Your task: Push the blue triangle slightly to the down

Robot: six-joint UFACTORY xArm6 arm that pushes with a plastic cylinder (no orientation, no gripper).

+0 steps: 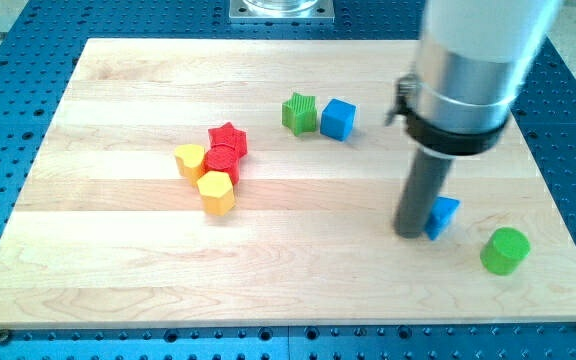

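pale wooden desk on a blue perforated base. blue triangle sits at the view's lower right, touching my tip on its left; no claw, nothing held. green cylinder nearby, blue cube well above.

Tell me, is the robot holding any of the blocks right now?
No, nothing is held. My tip only pushes; it sits right beside the blue triangle, on its left side in the view.

My tip rests on the board, rod upright.
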